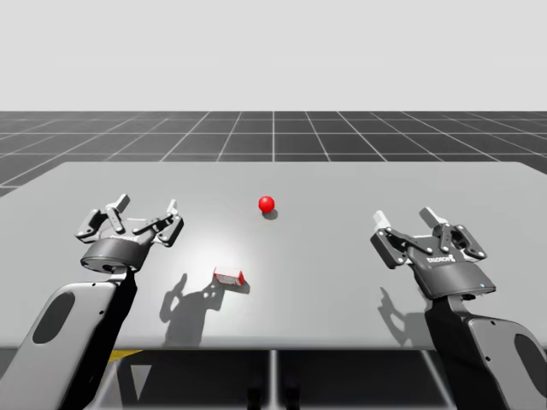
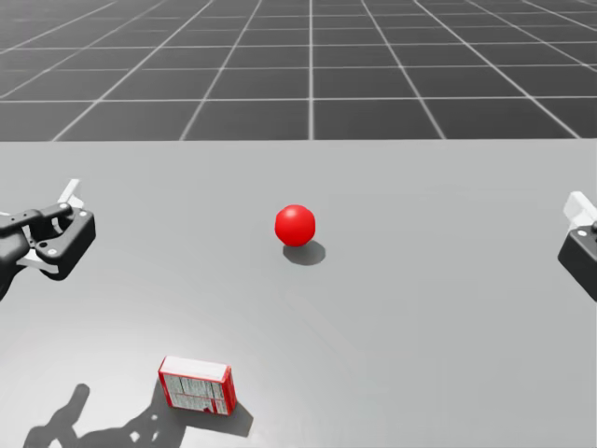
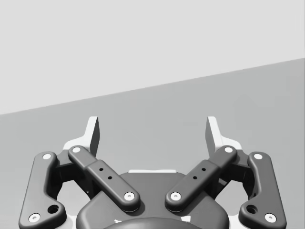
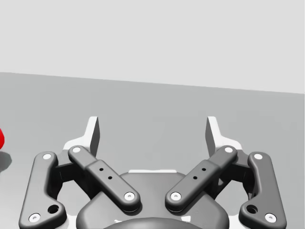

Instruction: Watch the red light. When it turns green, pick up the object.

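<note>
Light: red light (image 1: pixel 266 204) is a glossy ball, plain red, not green. It sits on the grey table (image 1: pixel 342 282) w/ a small shadow at its base.
Light vs claws: ahead of both claws and roughly btwn them, well apart from each. In the R wrist view a red sliver of it shows off to the side of the R gripper's finger.
Object: box (image 2: pixel 196 384), small, rectangular, lying flat on the table.
Object look: white top face, red sides and edges. The face toward me is a pale printed panel in a red frame. Corners look crisp, no visible dents.
Object vs claws: nearer the L gripper (image 1: pixel 145 207), on its inner side and closer to my body than its fingertips; apart, not touching. Well apart from the R gripper (image 1: pixel 405 218).
L gripper: fingers spread wide, nothing btwn them, only bare table ahead in the wrist view. It hovers above the table, and its shadow falls just beside the box.
R gripper: also spread wide w/ nothing held, above bare table on my R side.
Fingers: dark linkages w/ pale tips on both claws.
</note>
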`<act>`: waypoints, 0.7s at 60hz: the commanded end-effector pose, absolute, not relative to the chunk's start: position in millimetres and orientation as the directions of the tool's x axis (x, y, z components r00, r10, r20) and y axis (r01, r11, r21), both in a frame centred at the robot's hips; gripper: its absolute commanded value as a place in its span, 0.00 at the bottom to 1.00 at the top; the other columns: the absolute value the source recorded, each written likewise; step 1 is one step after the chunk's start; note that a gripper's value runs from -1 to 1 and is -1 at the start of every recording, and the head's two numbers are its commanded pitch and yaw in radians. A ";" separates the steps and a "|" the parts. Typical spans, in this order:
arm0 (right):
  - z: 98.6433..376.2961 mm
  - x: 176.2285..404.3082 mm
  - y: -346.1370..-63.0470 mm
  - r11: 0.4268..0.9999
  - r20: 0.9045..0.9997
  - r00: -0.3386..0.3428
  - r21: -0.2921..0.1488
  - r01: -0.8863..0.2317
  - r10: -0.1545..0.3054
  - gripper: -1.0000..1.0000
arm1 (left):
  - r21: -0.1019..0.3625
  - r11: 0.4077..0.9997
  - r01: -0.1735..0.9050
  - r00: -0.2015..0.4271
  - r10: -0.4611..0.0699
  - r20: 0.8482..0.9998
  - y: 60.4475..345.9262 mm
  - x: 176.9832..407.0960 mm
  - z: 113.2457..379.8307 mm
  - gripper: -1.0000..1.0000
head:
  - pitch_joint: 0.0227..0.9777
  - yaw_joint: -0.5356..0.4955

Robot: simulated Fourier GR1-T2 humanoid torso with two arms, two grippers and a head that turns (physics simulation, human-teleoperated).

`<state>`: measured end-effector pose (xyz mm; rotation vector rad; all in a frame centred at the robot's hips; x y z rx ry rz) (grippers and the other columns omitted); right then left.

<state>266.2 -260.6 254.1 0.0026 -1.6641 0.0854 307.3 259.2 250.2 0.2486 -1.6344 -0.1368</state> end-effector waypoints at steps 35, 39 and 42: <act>254.0 265.5 -260.2 0.997 0.994 -0.094 -0.054 -0.061 0.049 0.00 | 0.243 0.967 -0.074 -0.059 -0.247 0.967 258.3 306.7 250.0 0.00 | 0.64 0.55; 254.0 265.4 -260.2 0.997 0.994 -0.095 -0.055 -0.061 0.049 0.00 | 0.243 0.967 -0.073 -0.059 -0.247 0.967 258.3 306.6 249.9 0.00 | 0.64 0.55; 254.0 265.2 -260.1 0.996 0.994 -0.094 -0.056 -0.064 0.050 0.00 | 0.243 0.967 -0.073 -0.059 -0.247 0.967 258.4 306.6 249.9 0.00 | 0.64 0.55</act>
